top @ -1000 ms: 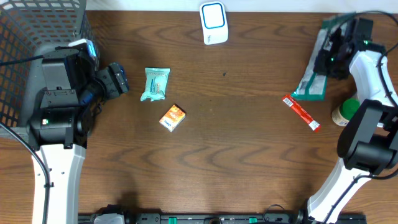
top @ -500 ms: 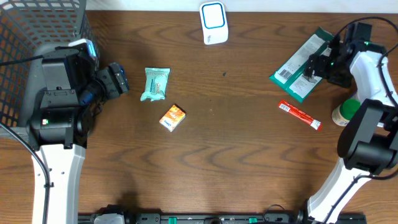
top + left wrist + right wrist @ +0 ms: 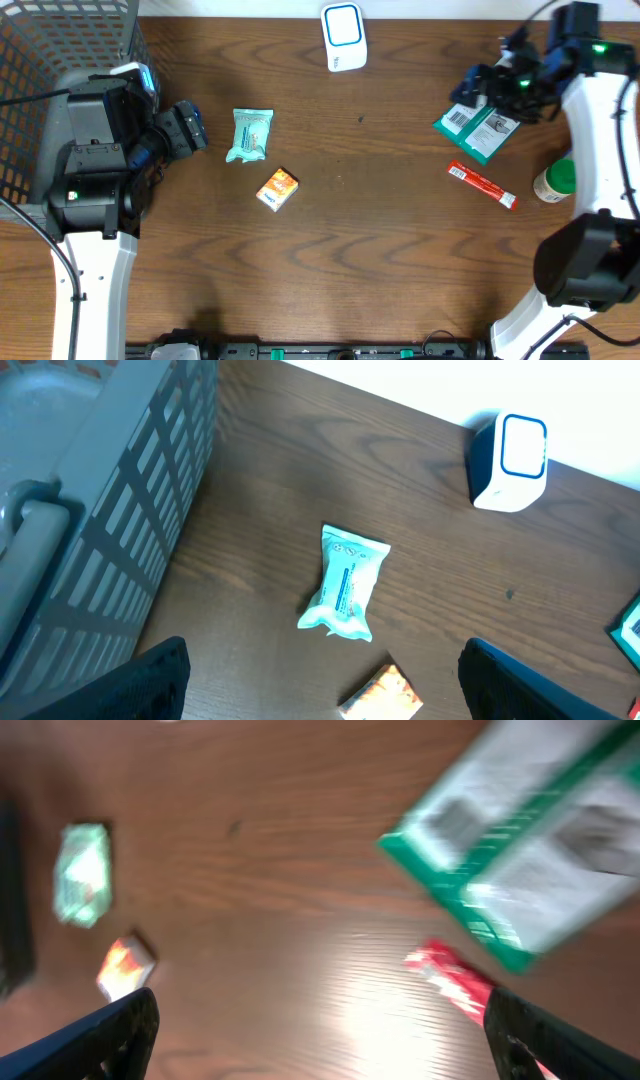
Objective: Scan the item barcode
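Note:
A flat green and white package lies on the table at the right, with a barcode showing on its left end. My right gripper hovers just beyond it, open and holding nothing. In the right wrist view the package is blurred at the upper right, ahead of the right gripper. The white and blue scanner stands at the far middle edge. My left gripper stays open at the left, with the scanner far ahead in its wrist view.
A teal pouch and a small orange box lie left of centre. A red stick pack and a green-lidded bottle sit near the right arm. A grey wire basket fills the far left corner.
My right gripper opened and let go of the green package, which now lies flat. The right arm then swung toward the far edge and left. The left arm has not moved.

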Controlling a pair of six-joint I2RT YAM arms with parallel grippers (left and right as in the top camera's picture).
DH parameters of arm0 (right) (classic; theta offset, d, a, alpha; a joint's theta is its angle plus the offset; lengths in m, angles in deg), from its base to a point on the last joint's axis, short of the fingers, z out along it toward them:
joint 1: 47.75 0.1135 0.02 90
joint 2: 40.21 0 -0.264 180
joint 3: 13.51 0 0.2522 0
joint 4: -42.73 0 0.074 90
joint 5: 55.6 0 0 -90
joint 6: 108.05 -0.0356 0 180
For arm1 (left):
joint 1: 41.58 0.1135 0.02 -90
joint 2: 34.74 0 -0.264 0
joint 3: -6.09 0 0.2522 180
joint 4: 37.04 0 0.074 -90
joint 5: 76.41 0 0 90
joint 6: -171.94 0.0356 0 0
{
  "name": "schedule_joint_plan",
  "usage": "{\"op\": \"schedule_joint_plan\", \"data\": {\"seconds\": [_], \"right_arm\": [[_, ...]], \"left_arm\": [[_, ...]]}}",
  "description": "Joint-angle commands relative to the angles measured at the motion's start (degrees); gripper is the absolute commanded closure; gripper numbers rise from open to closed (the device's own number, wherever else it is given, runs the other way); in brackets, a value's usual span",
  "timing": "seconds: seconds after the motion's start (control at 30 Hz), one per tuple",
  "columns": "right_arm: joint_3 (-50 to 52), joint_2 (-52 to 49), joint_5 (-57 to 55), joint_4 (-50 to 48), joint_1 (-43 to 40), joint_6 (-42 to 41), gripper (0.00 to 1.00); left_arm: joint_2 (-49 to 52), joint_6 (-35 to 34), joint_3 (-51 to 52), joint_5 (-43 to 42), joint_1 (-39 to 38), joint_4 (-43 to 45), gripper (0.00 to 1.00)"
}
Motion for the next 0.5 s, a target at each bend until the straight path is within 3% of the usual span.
{"op": "schedule_joint_plan", "data": {"seconds": [0.0,0.2,0.23,0.27,0.3,0.37,0.43,0.47], "right_arm": [[1.3,-0.7,4.2,0.0,5.4,-1.9,0.01],[5.2,-0.7,4.2,-3.3,16.0,-11.1,0.01],[6.4,-0.7,4.2,-4.9,18.1,-12.8,0.07],[7.8,-0.7,4.2,-7.0,20.3,-14.7,0.15],[9.5,-0.7,4.2,-9.6,23.0,-17.1,0.33],[12.3,-0.7,3.7,-14.6,26.9,-20.2,0.48],[15.0,-0.7,1.1,-19.0,30.6,-23.4,0.65],[16.5,-0.7,-0.9,-21.3,32.4,-25.5,0.68]], "left_arm": [[0.0,0.3,-0.2,0.5,0.2,-0.1,0.13],[0.0,0.3,-0.2,-1.5,0.2,0.4,0.13],[0.1,0.3,-0.2,-3.1,0.1,-0.6,0.15],[0.4,0.3,0.0,-4.0,-0.1,-1.5,0.34],[1.0,0.3,0.3,-4.9,-0.5,-2.8,0.64],[2.3,0.3,1.0,-5.1,-1.6,-4.7,0.92],[4.1,0.3,1.9,-5.1,-2.8,-5.6,0.93],[5.2,0.3,2.6,-5.0,-3.5,-5.7,0.92]]}}
